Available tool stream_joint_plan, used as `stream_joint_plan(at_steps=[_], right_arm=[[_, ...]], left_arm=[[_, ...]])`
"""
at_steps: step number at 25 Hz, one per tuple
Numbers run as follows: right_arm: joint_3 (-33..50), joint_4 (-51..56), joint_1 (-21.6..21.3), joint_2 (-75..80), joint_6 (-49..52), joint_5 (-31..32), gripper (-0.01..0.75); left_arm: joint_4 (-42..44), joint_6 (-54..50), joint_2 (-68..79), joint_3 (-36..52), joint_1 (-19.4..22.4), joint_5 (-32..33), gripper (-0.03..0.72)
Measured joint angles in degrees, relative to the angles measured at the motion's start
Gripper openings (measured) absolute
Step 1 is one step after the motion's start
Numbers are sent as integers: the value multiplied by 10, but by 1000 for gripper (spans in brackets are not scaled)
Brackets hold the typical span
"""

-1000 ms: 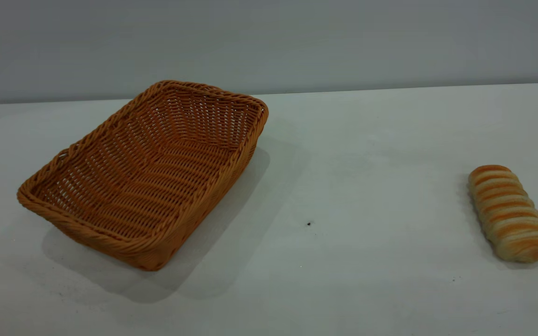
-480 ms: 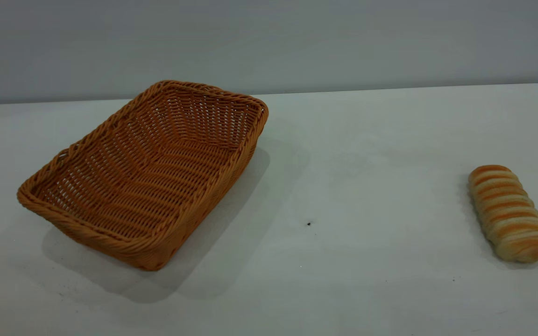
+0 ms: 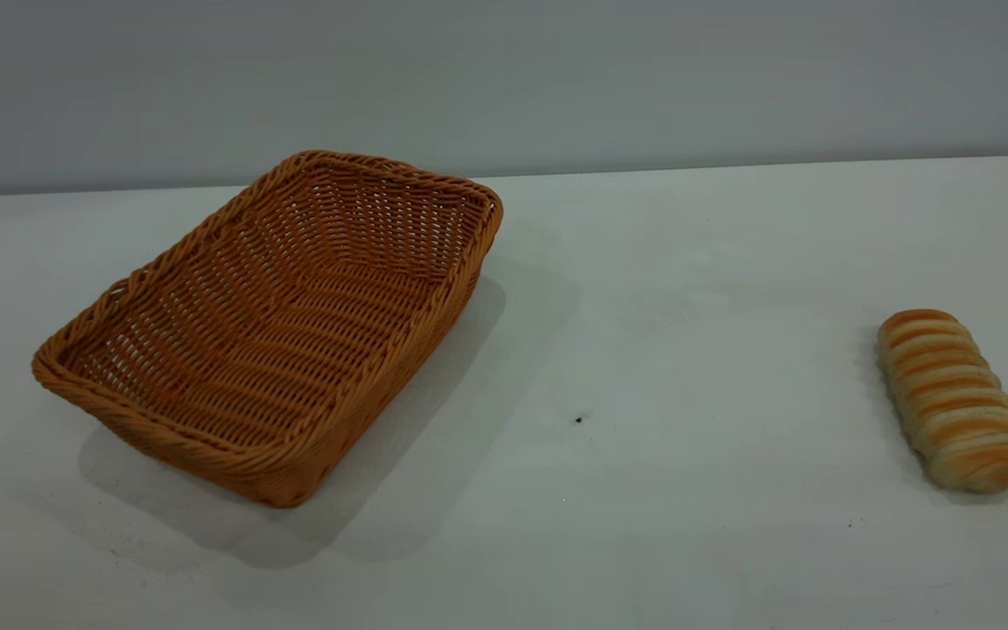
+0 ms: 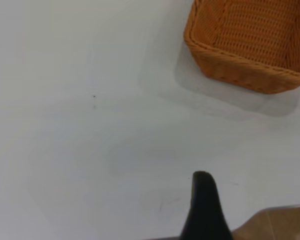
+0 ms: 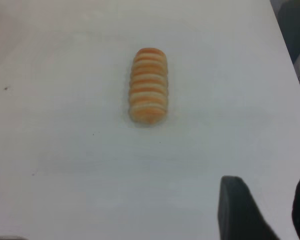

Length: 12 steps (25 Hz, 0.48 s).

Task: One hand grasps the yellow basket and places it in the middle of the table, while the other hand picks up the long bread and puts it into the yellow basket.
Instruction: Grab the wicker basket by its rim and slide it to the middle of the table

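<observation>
Fingers (image 5: 240,210) of the right gripper (image 5: 270,212) stand apart, holding nothing.

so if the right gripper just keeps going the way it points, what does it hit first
Probably bare table first. The right gripper, fingers apart, points beside the long bread, which lies off to one side, so it likely misses it; depth is unclear.

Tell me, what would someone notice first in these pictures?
The big yellow basket stands out first, sitting empty on the left part of the table. Next comes the long bread, lying alone far to the right near the table's edge. No gripper touches either; the right gripper hangs open short of the bread.
</observation>
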Motion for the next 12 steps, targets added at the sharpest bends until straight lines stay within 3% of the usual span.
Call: stream_joint_plan(at_steps=[7,12], right_arm=[[0,0,65,0,-1,0,306],[-5,-12,77,0,-1,-11,306]], left_arm=[[-1,-1,0,0,-17,0,581],[-23,-17,6,0,-18,0,577]])
